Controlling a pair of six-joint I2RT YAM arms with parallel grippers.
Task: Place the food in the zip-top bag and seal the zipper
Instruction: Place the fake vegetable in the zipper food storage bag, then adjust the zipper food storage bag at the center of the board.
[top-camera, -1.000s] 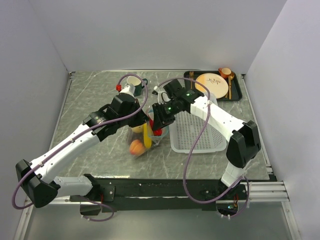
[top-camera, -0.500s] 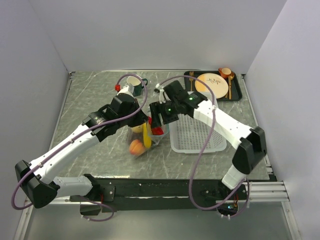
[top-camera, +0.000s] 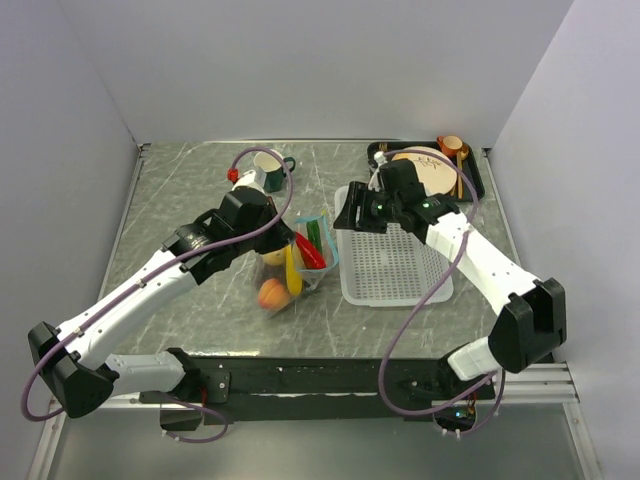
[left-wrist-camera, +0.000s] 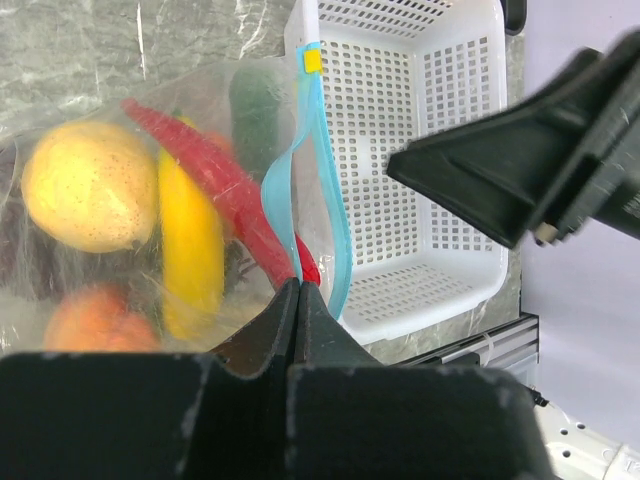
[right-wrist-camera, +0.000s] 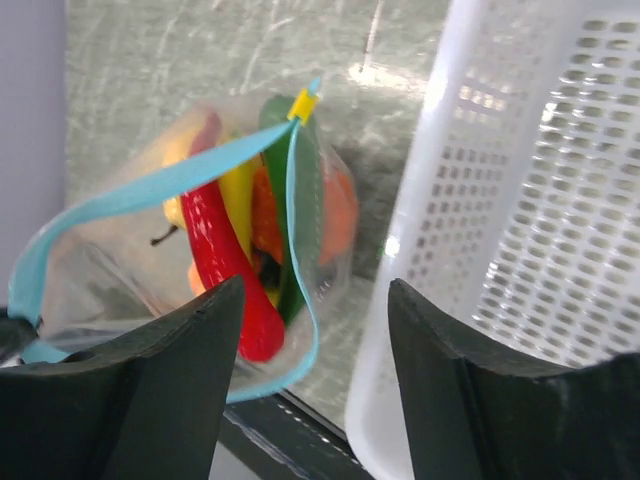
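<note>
The clear zip-top bag (top-camera: 293, 268) lies left of the white mesh basket and holds the food: a peach (top-camera: 273, 294), a banana (top-camera: 293, 270), a red chili (top-camera: 313, 252), a green pepper (top-camera: 314, 230) and a lemon (left-wrist-camera: 88, 185). Its teal zipper (left-wrist-camera: 326, 205) gapes open in a loop, also in the right wrist view (right-wrist-camera: 150, 190). My left gripper (left-wrist-camera: 297, 287) is shut on one end of the zipper strip. My right gripper (right-wrist-camera: 315, 330) is open and empty, over the basket's left rim, apart from the bag (right-wrist-camera: 250, 230).
The white mesh basket (top-camera: 395, 265) stands right of the bag. A dark tray (top-camera: 470, 180) with a cream plate (top-camera: 425, 170) and an orange cup (top-camera: 452, 146) is at the back right. A green mug (top-camera: 277, 166) stands behind my left arm.
My right gripper has drawn back from the bag's mouth to the right, over the basket's edge. The bag's mouth now shows open. The left gripper has held still.
</note>
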